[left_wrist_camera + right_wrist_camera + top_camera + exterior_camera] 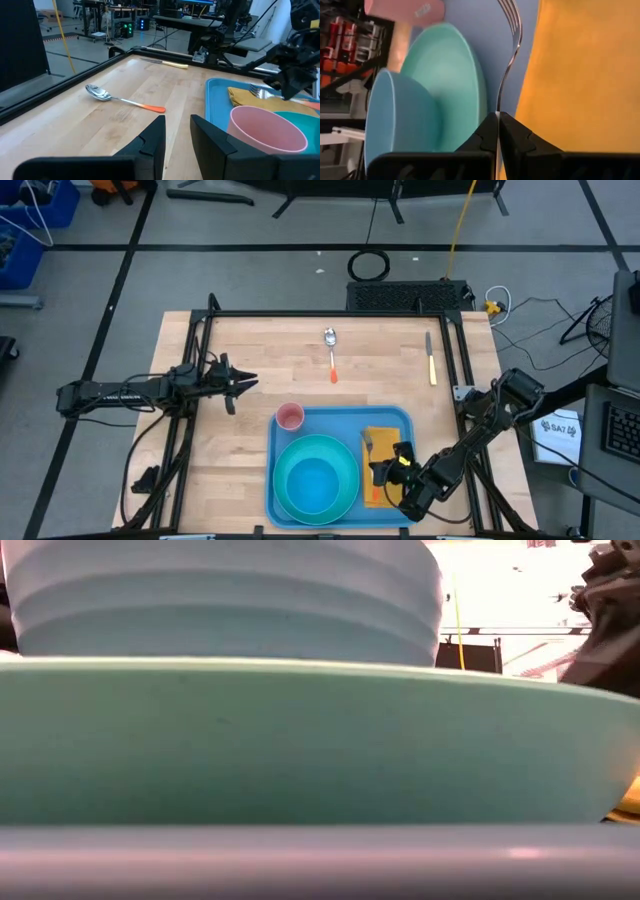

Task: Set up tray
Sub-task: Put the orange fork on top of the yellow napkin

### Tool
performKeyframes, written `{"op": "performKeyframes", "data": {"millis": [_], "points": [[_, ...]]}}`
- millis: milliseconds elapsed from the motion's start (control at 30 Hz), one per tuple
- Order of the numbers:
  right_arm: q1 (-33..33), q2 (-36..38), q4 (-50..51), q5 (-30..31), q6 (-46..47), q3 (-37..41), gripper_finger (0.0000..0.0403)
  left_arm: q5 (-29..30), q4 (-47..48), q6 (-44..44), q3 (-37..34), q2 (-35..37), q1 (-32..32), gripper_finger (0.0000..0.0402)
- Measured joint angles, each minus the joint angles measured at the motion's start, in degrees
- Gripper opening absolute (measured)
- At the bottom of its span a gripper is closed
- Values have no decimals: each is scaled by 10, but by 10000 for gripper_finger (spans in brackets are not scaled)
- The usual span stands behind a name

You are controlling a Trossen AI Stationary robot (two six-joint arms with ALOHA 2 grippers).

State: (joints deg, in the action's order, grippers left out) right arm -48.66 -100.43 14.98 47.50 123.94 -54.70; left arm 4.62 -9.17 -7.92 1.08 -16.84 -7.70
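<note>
The light-blue tray (345, 420) lies at the table's near edge. On it stand a teal plate (345, 455) carrying a blue bowl (312, 485), a pink cup (290, 416) and a yellow napkin (383, 438). My right gripper (385, 470) is over the tray's right part, shut on a fork (509, 60). The fork's tines (366, 442) point toward the far edge along the napkin's left side. My left gripper (240, 385) waits open, left of the tray and farther back than the cup (267, 130). My right gripper pinches the fork's metal neck (499, 102) between its two fingertips (489, 131), coming from the table's near right side. The fingers lie roughly along the fork, and its tines (257, 91) reach out over the napkin's edge. Whether the fork is lifted does not show.
A spoon (331, 352) with an orange handle lies on the bare wood beyond the tray. A knife (431, 360) with a yellow handle lies near the far right corner. A black frame (330, 313) runs around the table. Open wood lies between my left gripper and the spoon.
</note>
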Motion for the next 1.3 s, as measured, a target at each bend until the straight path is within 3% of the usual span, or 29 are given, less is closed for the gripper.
{"op": "performKeyframes", "data": {"millis": [167,500,1300], "points": [[1,-29,-46,-7,2,0,0,0,0,0,0,0,0,93],[6,-33,-42,17,8,0,0,0,-1,0,0,0,0,93],[6,-29,25,-96,-28,-1,13,0,0,0,0,0,0,93]]}}
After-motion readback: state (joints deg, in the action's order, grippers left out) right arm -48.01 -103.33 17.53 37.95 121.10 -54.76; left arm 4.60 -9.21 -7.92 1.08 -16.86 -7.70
